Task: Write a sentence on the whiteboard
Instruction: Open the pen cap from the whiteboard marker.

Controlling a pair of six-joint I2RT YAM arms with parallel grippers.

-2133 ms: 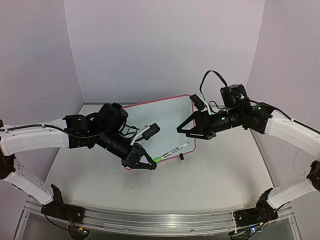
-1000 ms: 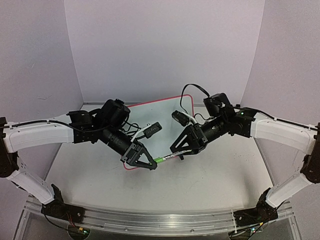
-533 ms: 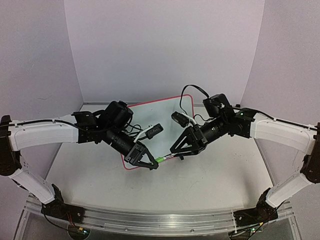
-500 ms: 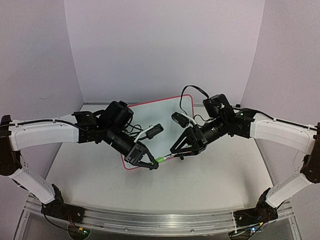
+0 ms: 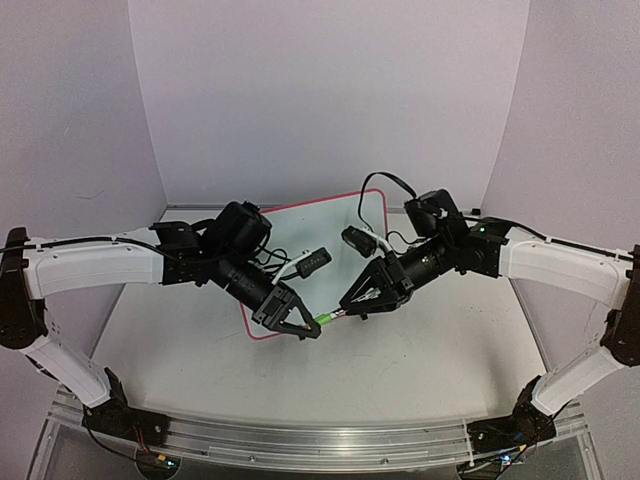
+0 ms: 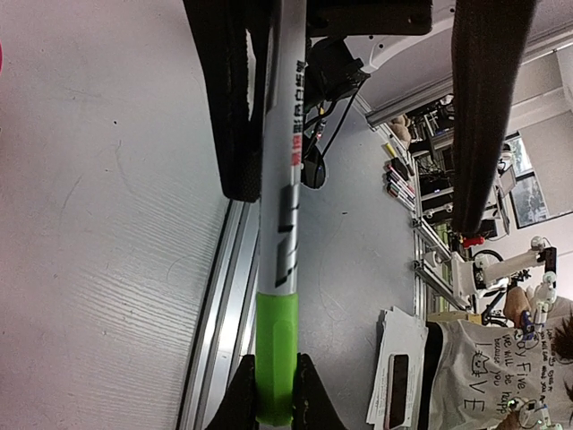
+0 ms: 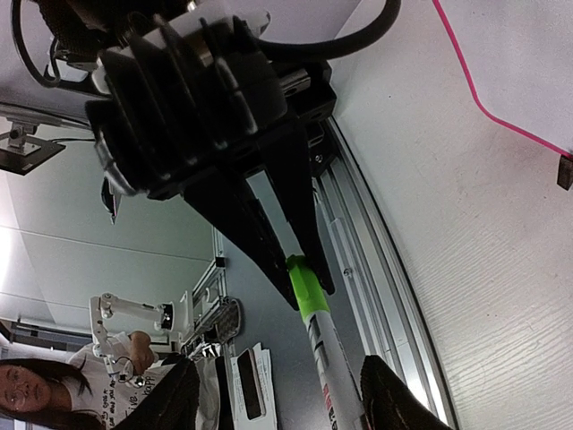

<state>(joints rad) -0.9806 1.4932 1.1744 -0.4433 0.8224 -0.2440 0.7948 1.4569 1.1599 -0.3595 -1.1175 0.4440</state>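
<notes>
Two pincers meet on one marker over the middle of the surface. The left pincer clamps the green cap, and the right pincer stands half-open astride the barrel. The whiteboard lies toward the far edge. The right pincer should grip squarely, then pull straight along the barrel.

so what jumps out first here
The two arms meet mid-table over one green-capped marker. The left gripper pinches its green cap, and the right gripper straddles the barrel with its jaws open. Behind them sits the red-framed whiteboard.
</notes>
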